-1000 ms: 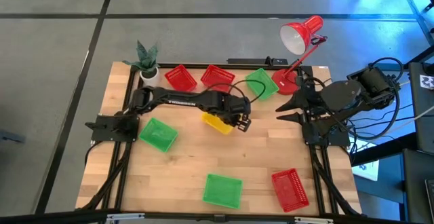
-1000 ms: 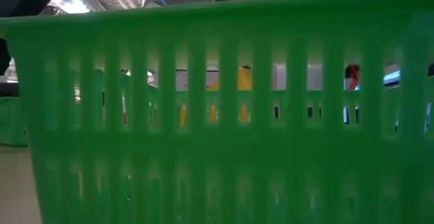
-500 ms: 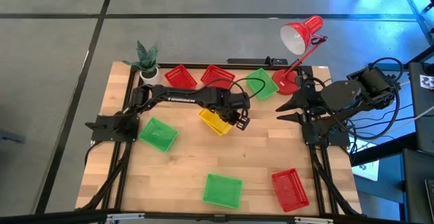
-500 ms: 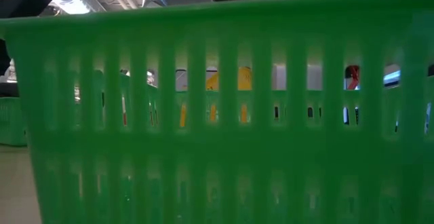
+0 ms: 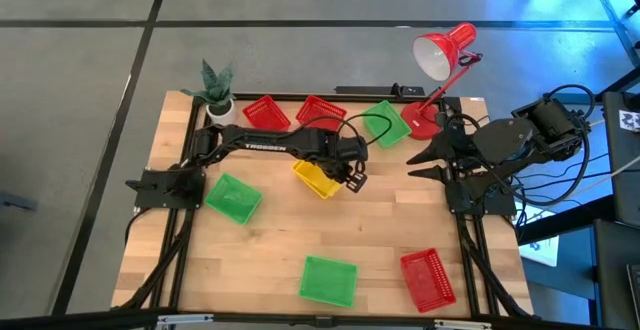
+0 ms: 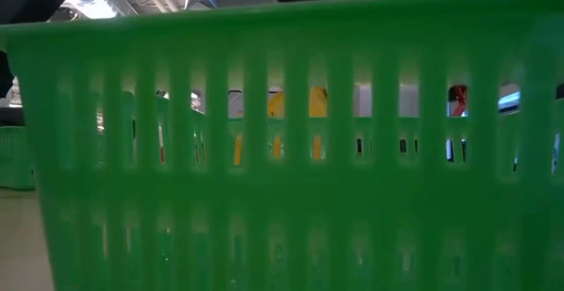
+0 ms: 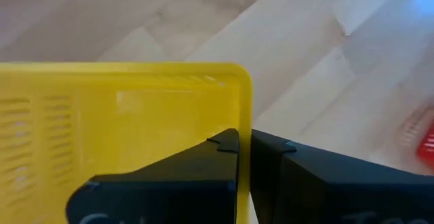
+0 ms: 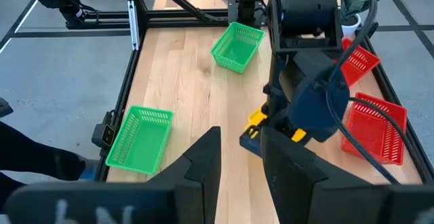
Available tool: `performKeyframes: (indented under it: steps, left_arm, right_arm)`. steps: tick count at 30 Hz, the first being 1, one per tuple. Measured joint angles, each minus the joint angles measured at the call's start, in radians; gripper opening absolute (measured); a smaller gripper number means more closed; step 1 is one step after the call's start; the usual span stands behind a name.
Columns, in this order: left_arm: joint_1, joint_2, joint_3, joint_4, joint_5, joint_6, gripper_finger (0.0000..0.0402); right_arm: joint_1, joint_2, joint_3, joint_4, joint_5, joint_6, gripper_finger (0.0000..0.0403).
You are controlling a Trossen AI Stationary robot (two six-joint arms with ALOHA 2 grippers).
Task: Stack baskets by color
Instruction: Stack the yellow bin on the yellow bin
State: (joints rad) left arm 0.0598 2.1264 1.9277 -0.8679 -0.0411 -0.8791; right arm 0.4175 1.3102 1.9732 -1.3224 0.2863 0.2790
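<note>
In the high view my left gripper [image 5: 345, 178] is at the table's middle, shut on a yellow basket [image 5: 316, 178]. Two red baskets [image 5: 265, 113] [image 5: 320, 113] and a green basket [image 5: 383, 122] sit along the far edge. Another green basket [image 5: 233, 197] lies at the left. A green one [image 5: 328, 280] and a red one [image 5: 428, 277] lie at the near edge. My right gripper [image 5: 413, 164] hangs open above the table's right edge, with nothing between its fingers [image 8: 203, 163]. My left gripper pinches the yellow basket's side wall [image 7: 243, 115] close to a corner, one finger inside the basket and one outside. The fingers slant down onto the rim from above. Whether the basket is clear of the table I cannot tell.
A red desk lamp [image 5: 440, 55] stands at the far right corner and a small potted plant [image 5: 215, 90] at the far left corner. The near green basket [image 6: 282, 150] fills the low view. Bare wood lies between the middle and the near edge.
The yellow basket has shifted a little toward the table's left and far side at my left gripper.
</note>
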Motion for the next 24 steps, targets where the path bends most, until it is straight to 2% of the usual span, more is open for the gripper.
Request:
performKeyframes:
  steps: [9, 13, 20, 24]
  left_arm:
    - [-0.023, -0.012, 0.113, -0.169, -0.084, 0.021, 0.0001]
    - [-0.031, -0.012, 0.165, -0.187, -0.097, 0.026, 0.0]
    - [-0.035, -0.012, 0.182, -0.323, -0.174, 0.047, 0.0]
    - [-0.037, -0.005, 0.183, -0.318, -0.184, 0.046, 0.0]
  right_arm:
    - [0.0, 0.0, 0.0, 0.0, 0.0, 0.0, 0.0105]
    - [0.0, 0.0, 0.0, 0.0, 0.0, 0.0, 0.0105]
    - [0.0, 0.0, 0.0, 0.0, 0.0, 0.0, 0.0105]
    - [0.0, 0.0, 0.0, 0.0, 0.0, 0.0, 0.0105]
